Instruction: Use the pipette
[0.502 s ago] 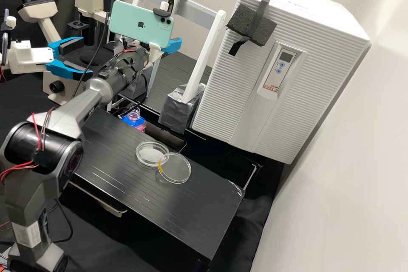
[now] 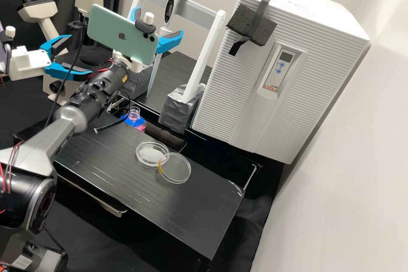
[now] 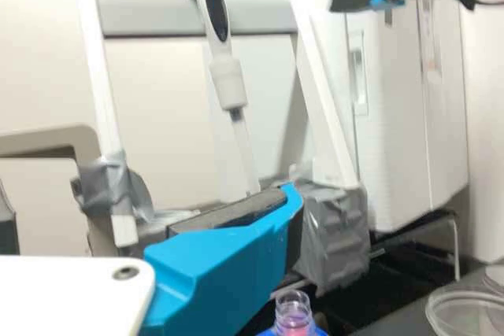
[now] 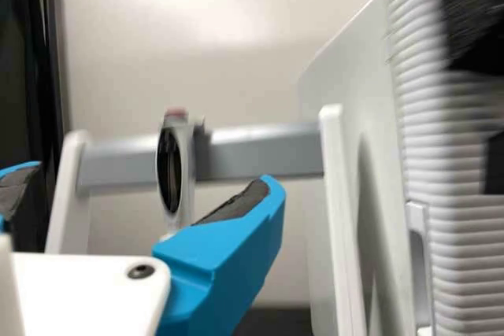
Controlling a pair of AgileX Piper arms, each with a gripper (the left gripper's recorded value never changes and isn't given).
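1. Pipette [image 2: 170, 8], white-bodied with a dark face and a red top button: hangs from the grey crossbar of the white-legged rack [image 2: 208, 46] at the back of the black bench [image 2: 178, 208]. Its long axis is near upright, with the thin shaft pointing down.
2. Right gripper [image 2: 163, 23], white with two bright blue fingers [image 4: 228, 249]: my fingers are spread wide and hold nothing. They are level with the pipette's handle and just beside it on the near side. In the right wrist view the handle stands straight ahead, in line with the gap between them.
3. Left gripper [image 2: 55, 57], same build: my fingers are parted and empty. It sits lower and well apart to the left, near the beige microscope [image 2: 42, 12].
4. Deciding relation: my right arm is much the nearer. As I judge it, a short advance would bring the upright handle between the fingers, so they should close across it from the sides.
5. Surroundings: a small clear bottle of pink liquid [image 2: 135, 119] stands below the rack. Two clear round dishes [image 2: 151, 153] lie touching on the bench, nearer the camera. A white ribbed cabinet [image 2: 297, 72] stands to the right.
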